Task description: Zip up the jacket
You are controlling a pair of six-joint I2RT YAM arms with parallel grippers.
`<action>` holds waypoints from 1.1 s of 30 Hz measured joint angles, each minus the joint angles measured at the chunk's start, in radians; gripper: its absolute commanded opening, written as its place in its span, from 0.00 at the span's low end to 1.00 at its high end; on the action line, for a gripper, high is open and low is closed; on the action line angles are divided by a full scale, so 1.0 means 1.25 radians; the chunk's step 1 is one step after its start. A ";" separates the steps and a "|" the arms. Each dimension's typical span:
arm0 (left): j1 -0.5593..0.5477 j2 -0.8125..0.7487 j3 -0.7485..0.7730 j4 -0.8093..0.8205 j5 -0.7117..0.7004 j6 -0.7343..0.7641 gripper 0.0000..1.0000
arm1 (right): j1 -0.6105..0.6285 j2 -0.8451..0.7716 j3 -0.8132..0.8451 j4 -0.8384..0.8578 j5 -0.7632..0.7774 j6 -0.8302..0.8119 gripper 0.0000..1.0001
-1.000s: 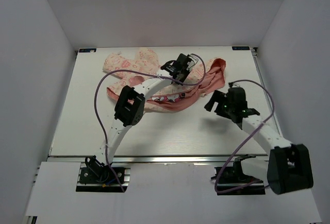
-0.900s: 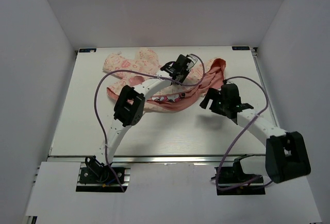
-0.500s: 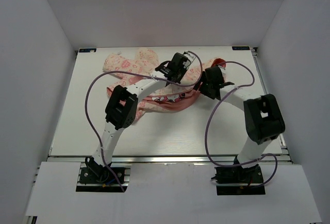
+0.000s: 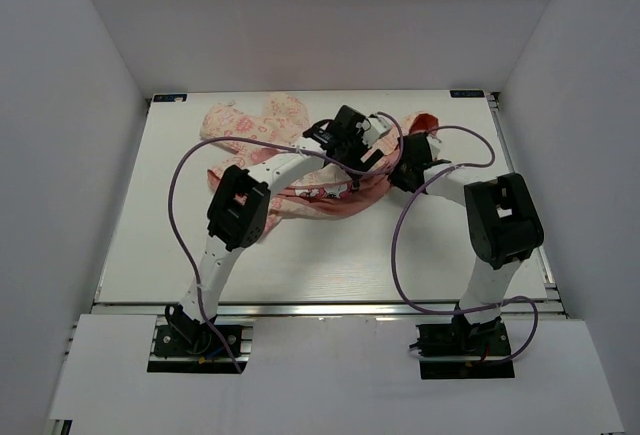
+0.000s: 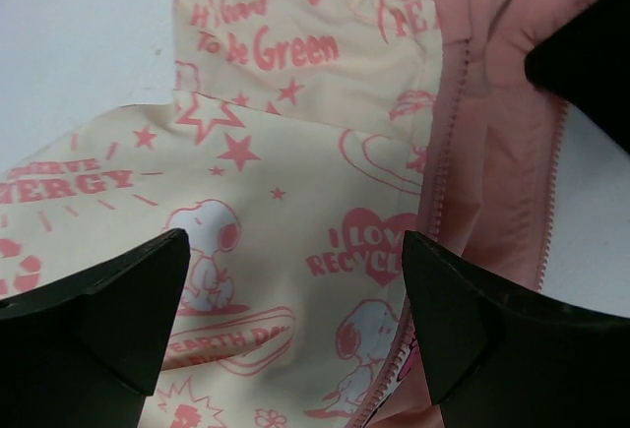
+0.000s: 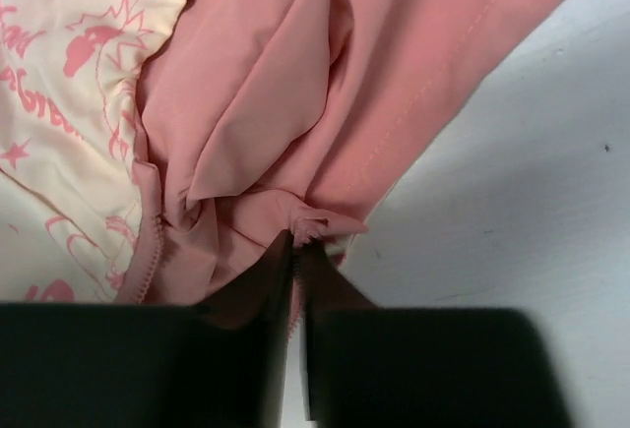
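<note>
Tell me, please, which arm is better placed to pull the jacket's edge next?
Probably right. The right gripper is shut on the pink edge of the jacket, whereas the left gripper hangs open above the cream panel, gripping nothing.

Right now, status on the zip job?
Left pincer open over jacket. Right pincer shut on its lining. Jacket bunched, unzipped. No blocker seen.

The right gripper (image 6: 295, 243) has swung in from the right to the jacket (image 4: 245, 120); its jaws now pinch the pink edge; the left gripper (image 5: 295, 285) has sprung wide open.
</note>
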 measured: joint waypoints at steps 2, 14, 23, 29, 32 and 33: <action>-0.002 0.008 0.000 -0.008 0.023 0.011 0.98 | -0.012 -0.002 -0.018 0.017 -0.020 -0.003 0.00; -0.058 0.102 0.056 0.062 -0.148 0.000 0.98 | -0.039 -0.105 -0.116 0.052 -0.076 -0.054 0.00; -0.059 0.165 0.116 0.099 -0.180 -0.052 0.50 | -0.050 -0.185 -0.170 0.055 -0.082 -0.082 0.00; -0.061 0.197 0.137 0.130 -0.241 -0.086 0.00 | -0.067 -0.227 -0.185 0.018 -0.042 -0.091 0.00; -0.065 0.187 0.132 0.156 -0.333 -0.114 0.00 | -0.076 -0.238 -0.171 -0.049 0.016 -0.094 0.00; -0.065 0.180 0.130 0.160 -0.363 -0.119 0.00 | -0.079 -0.238 -0.157 -0.076 0.038 -0.096 0.00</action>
